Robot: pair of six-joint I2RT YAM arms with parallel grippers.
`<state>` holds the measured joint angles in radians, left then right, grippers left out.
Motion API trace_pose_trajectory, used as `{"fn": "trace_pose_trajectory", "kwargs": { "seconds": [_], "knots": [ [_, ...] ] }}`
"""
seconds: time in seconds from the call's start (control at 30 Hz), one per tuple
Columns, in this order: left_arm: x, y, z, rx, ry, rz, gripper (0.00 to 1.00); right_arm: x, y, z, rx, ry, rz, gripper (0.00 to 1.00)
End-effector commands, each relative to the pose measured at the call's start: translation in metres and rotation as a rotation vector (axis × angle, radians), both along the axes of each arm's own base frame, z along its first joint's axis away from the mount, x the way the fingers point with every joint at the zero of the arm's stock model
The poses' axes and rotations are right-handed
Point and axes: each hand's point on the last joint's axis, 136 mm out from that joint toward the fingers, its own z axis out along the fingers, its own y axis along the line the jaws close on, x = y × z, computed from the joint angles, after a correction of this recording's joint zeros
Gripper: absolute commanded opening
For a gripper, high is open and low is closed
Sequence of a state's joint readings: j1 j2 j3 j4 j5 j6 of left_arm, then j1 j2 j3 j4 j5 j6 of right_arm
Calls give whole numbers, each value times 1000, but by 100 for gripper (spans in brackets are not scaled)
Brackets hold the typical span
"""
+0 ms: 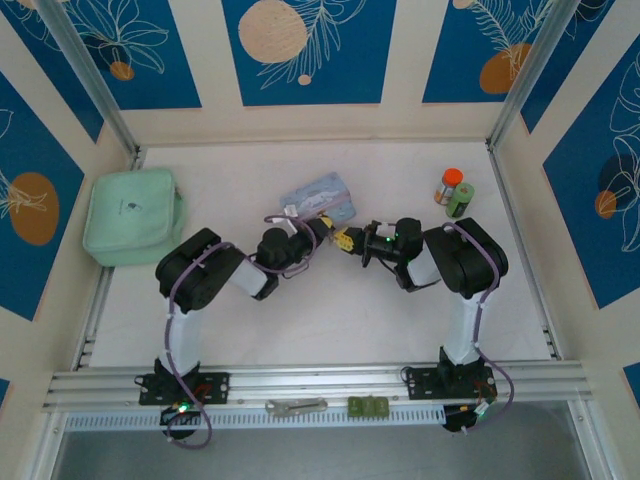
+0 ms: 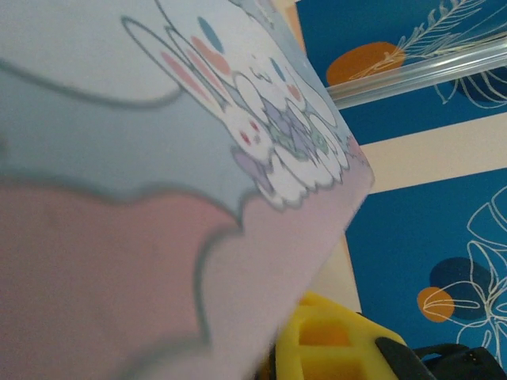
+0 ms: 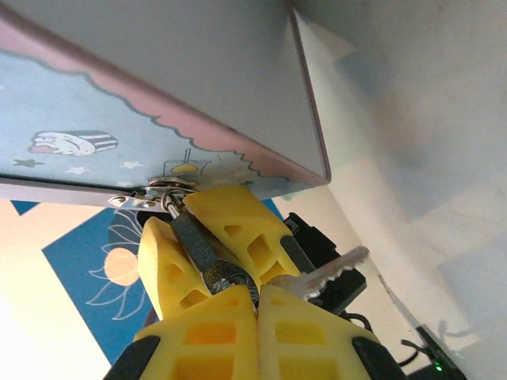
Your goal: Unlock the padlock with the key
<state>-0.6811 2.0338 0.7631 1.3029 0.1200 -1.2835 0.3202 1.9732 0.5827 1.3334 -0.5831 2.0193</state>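
Note:
The pale blue patterned tin (image 1: 318, 197) (image 2: 158, 158) (image 3: 158, 87) is tilted up at mid-table, and both grippers meet at its near corner. The dark padlock (image 3: 192, 236) hangs by its thin shackle from the tin's metal hasp (image 3: 150, 194). My left gripper (image 1: 322, 232) (image 3: 178, 214) is shut on the padlock's body, one yellow finger on each side. My right gripper (image 1: 350, 241) (image 3: 257, 305) is shut on the key bunch at the padlock's lower end, and one silvery key (image 3: 333, 273) sticks out to the right. In the left wrist view one yellow finger (image 2: 333, 340) shows under the tin.
A mint green pouch (image 1: 132, 215) lies at the left wall. Two small bottles (image 1: 455, 192) stand at the back right. A silver wrench-like tool (image 1: 297, 406) and a green block (image 1: 367, 406) rest on the front rail between the arm bases.

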Motion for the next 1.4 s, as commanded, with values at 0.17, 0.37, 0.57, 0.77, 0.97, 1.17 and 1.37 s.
{"fn": "trace_pose_trajectory", "kwargs": {
  "seconds": [0.17,0.37,0.57,0.77,0.97,1.17,1.37],
  "knots": [
    [-48,-52,82,-113,-245,-323,0,33,15,48,276,269,-173,0],
    [-45,-52,85,-118,-251,-313,0,57,17,77,349,228,-225,0],
    [-40,-48,72,-109,-212,-281,0,52,18,44,279,243,-222,0],
    [-36,-45,53,-86,-173,-254,0,34,13,-4,162,261,-228,0],
    [-35,-42,39,-69,-145,-237,0,24,11,-32,76,233,-213,0],
    [-33,-40,27,-52,-124,-221,0,15,5,-54,-21,182,-217,0],
    [-32,-37,19,-36,-114,-206,0,4,3,-72,-114,154,-191,6]
  ]
}}
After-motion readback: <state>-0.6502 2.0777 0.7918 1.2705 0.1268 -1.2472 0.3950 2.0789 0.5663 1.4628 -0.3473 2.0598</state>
